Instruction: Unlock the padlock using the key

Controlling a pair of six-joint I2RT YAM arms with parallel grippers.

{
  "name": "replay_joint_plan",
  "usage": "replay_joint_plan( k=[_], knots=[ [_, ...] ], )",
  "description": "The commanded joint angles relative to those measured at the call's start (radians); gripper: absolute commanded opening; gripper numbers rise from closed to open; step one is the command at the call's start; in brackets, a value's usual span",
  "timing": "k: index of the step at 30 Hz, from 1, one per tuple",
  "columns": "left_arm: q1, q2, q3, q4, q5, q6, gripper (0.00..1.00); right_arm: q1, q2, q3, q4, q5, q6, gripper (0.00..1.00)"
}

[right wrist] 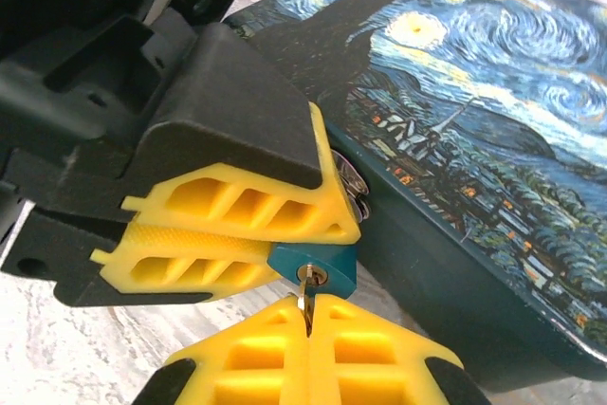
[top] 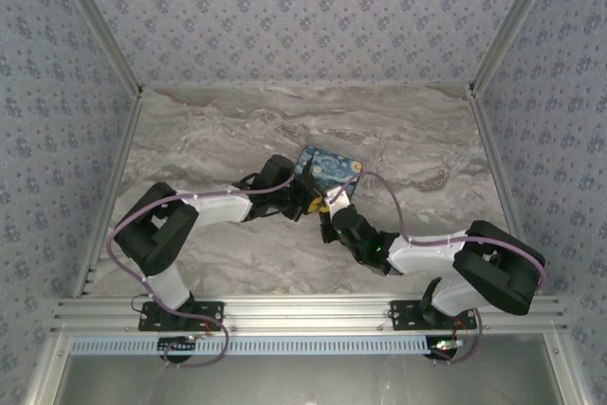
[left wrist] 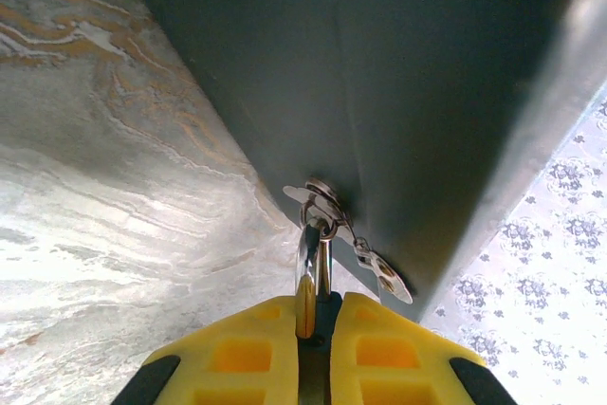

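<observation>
Grey-veined marble table (top: 237, 120) between blue floral-papered walls (top: 313, 7), aluminium rail (top: 303, 310) at the near edge.

The left tool (left wrist: 318, 308) and right tool (right wrist: 308, 320) are bright yellow, backed in black. Beside them is a box (right wrist: 493, 92) whose lid swirls in deep blue, with yellow stars and orange flecks, above dark teal sides. The padlock (right wrist: 327, 267) has a teal-blue body and a silvery shackle, and the key (right wrist: 304, 293) looks brassy. The surface (top: 218, 130) is grey-beige marble veined in white and rust. Lilac-grey walls (top: 313, 16) carry a small repeating floral print. The white-and-black arms (top: 213, 206) trail mauve cables (top: 388, 198).
</observation>
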State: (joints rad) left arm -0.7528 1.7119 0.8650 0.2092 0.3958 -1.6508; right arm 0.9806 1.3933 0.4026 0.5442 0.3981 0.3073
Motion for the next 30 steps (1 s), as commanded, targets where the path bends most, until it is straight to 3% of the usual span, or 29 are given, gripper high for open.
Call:
replay_joint_plan(
  k=[1, 9, 20, 30],
  knots=[
    [-0.012, -0.006, 0.01, 0.052, 0.058, -0.009, 0.0, 0.004, 0.019, 0.011, -0.007, 0.015, 0.203, 0.0],
    [-0.01, -0.009, 0.002, 0.047, 0.048, 0.014, 0.16, 0.001, 0.035, 0.01, -0.053, 0.018, 0.372, 0.0],
    [0.031, -0.108, -0.023, -0.044, 0.005, 0.099, 0.57, -0.024, 0.034, -0.047, 0.022, -0.04, 0.491, 0.0],
    [0.107, -0.296, -0.025, -0.248, -0.141, 0.292, 0.7, -0.109, 0.022, -0.113, 0.132, -0.189, 0.678, 0.0]
  ],
)
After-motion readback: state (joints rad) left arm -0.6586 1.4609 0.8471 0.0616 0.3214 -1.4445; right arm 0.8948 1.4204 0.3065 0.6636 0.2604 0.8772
